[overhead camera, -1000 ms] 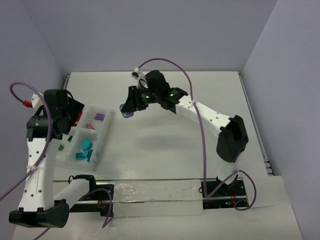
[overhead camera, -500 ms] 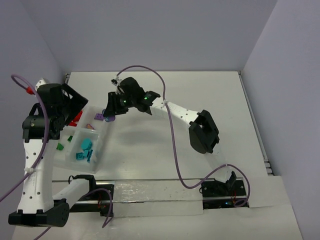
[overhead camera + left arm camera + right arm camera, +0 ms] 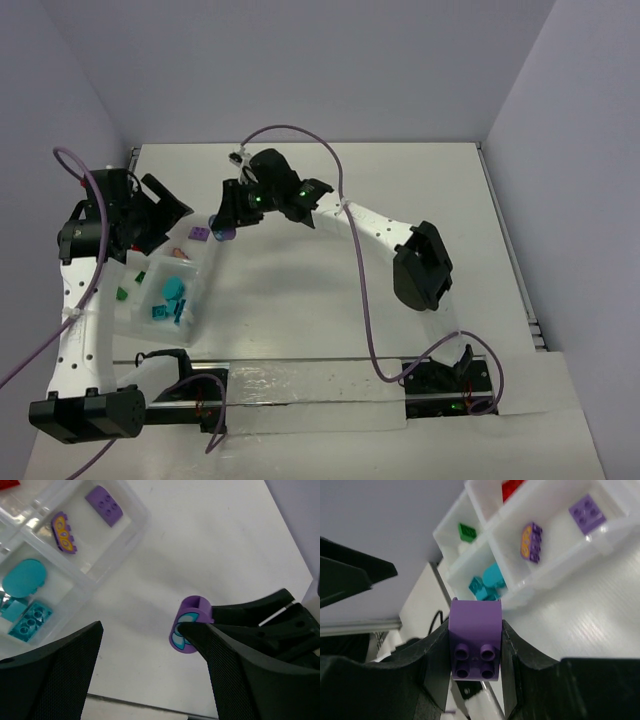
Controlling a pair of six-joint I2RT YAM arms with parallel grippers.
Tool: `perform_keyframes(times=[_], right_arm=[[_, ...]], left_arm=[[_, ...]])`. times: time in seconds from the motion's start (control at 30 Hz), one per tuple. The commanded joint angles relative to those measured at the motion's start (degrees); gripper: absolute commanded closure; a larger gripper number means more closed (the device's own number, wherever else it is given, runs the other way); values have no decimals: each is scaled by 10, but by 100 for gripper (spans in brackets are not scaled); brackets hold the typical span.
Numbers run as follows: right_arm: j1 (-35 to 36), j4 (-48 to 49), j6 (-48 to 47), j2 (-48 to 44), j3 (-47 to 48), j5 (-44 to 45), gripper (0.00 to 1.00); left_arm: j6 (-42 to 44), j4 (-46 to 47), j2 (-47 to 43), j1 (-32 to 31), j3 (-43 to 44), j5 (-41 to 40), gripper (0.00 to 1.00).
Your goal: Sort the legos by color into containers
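My right gripper (image 3: 475, 630) is shut on a purple lego (image 3: 475, 640) with a cyan pattern on one face (image 3: 189, 630). It holds the brick just right of the clear tray (image 3: 196, 290), above the table (image 3: 222, 233). The tray's containers hold a purple brick (image 3: 587, 512), a purple-and-orange one (image 3: 531, 542), cyan pieces (image 3: 487, 582), a green brick (image 3: 467, 531) and a red piece (image 3: 512, 487). My left gripper (image 3: 150, 680) is open and empty, raised over the tray's far left side (image 3: 170, 207), looking down at the held brick.
The tray lies at the table's left side, close to the left arm's column (image 3: 75, 320). Purple cables (image 3: 300, 130) loop above both arms. A grey wall (image 3: 300, 60) bounds the table's far edge.
The right arm has carried the purple lego leftward to the tray's edge. The left arm has swung to the right, its open gripper turning toward the right gripper.
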Motion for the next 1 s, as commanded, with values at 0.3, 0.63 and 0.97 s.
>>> perform_keyframes(times=[0.3,0.63,0.97], right_arm=[[32,116,-1,180,211,118,95],[46,153,4,283,301,154,86],[52,144,-8,293,303,144,15]], left_arm=[[-79,8,-72,20,53,-89,12],[-63,-10,-75,20,56,-101,12],[-57,-5,-73,20,47,-95,12]])
